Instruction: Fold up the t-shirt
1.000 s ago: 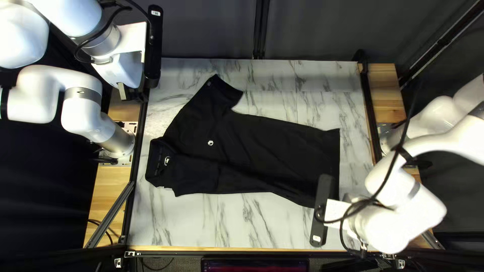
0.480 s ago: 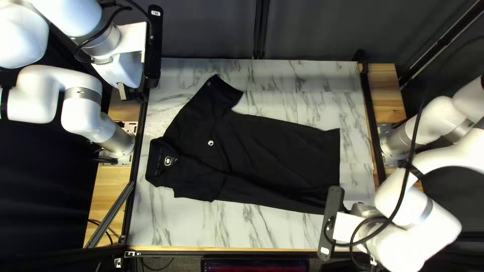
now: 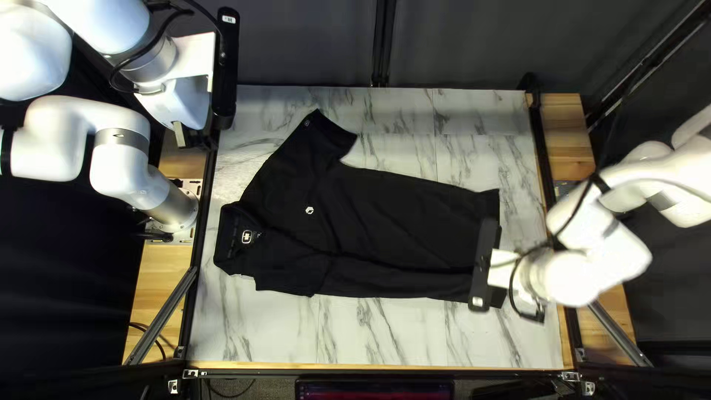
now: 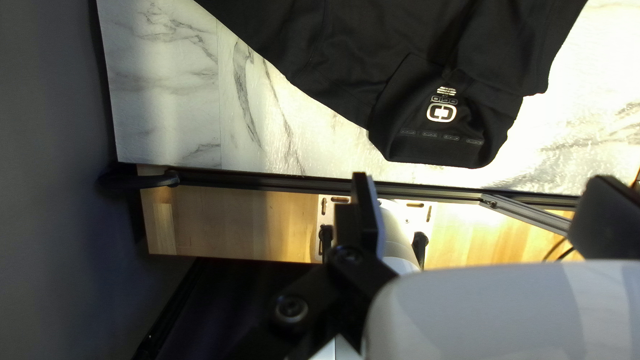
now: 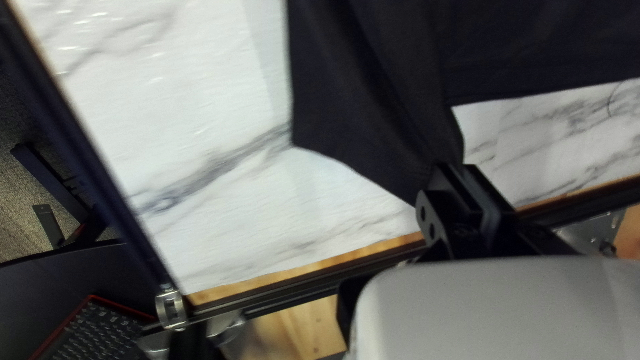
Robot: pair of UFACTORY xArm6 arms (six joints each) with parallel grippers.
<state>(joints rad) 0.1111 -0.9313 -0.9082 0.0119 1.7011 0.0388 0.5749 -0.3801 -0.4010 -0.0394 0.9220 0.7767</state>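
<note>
T-shirt [image 3: 400, 222] approx. 1st fold: near side prob. turned in, far sleeve [image 3: 322, 141] out. R gripper [image 5: 455, 167]: jaws clamped on hem [image 5: 393, 175]. L gripper [image 4: 480, 179]: jaws apart. To do: far side, halving.

T-shirt [image 3: 400, 222]: on the table [image 3: 385, 333]
Collar [image 3: 226, 241]: toward the left edge
Hem [image 3: 493, 204]: toward the right edge; cloth at this end in the right claw [image 3: 539, 278]
Curtain [image 3: 481, 44]: behind the far edge
Screen [image 3: 374, 390]: before the near edge
Keyboard [image 5: 100, 333]: off the table, past its near-right corner
</note>
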